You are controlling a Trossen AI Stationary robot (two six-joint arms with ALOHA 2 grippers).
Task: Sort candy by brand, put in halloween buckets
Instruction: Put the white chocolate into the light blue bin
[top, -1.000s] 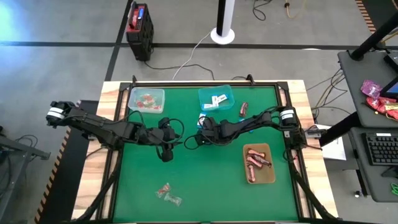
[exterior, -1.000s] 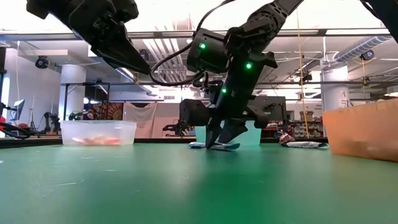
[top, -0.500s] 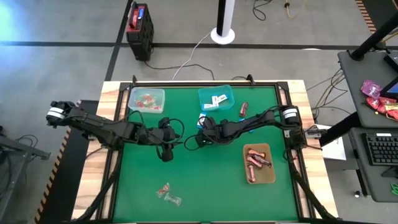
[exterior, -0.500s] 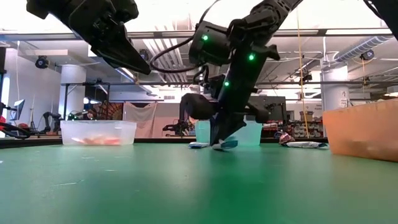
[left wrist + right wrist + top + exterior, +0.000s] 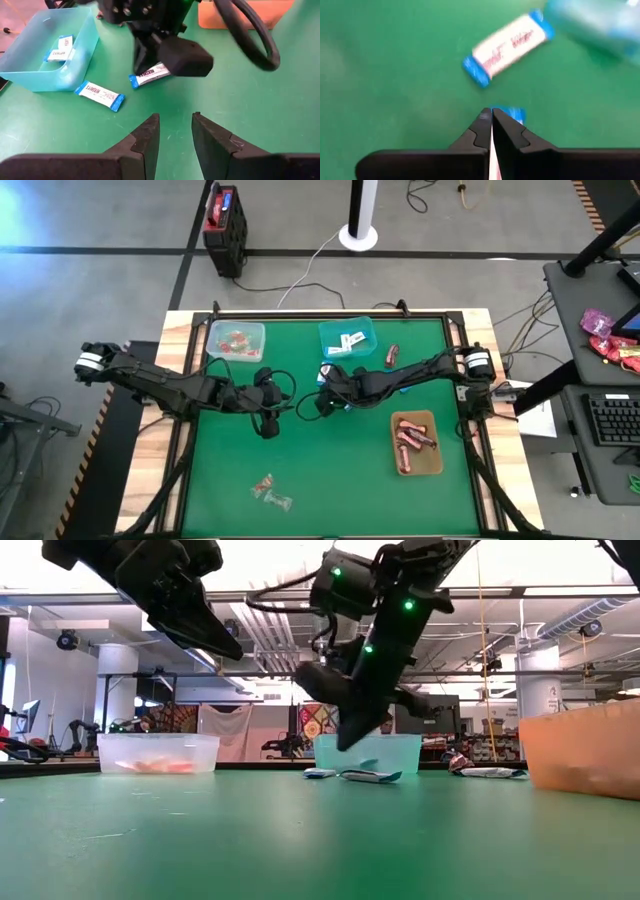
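Note:
Two white-and-blue candy packets (image 5: 99, 95) (image 5: 150, 76) lie flat on the green mat in front of the teal bucket (image 5: 347, 337), which holds more of them. My right gripper (image 5: 348, 740) hangs shut a little above the nearer packet (image 5: 371, 776), with nothing showing between its fingers. In the right wrist view only that packet's blue end (image 5: 510, 114) peeks out past the fingertips. My left gripper (image 5: 175, 135) waits open and empty over mid-table, raised. The clear tub (image 5: 236, 340) holds red-pink twists. The amber tray (image 5: 416, 442) holds dark red-brown bars.
A dark red-brown bar (image 5: 392, 355) lies loose on the mat right of the teal bucket. Some clear twists (image 5: 268, 490) lie near the front edge. The two arms' cables loop over mid-table between the grippers. A raised frame rims the mat.
My right gripper has shut at the white-and-blue packet on the mat, rolled a little and risen. The packet tipped up at one end for a moment and lies flat on the mat again, below the gripper.

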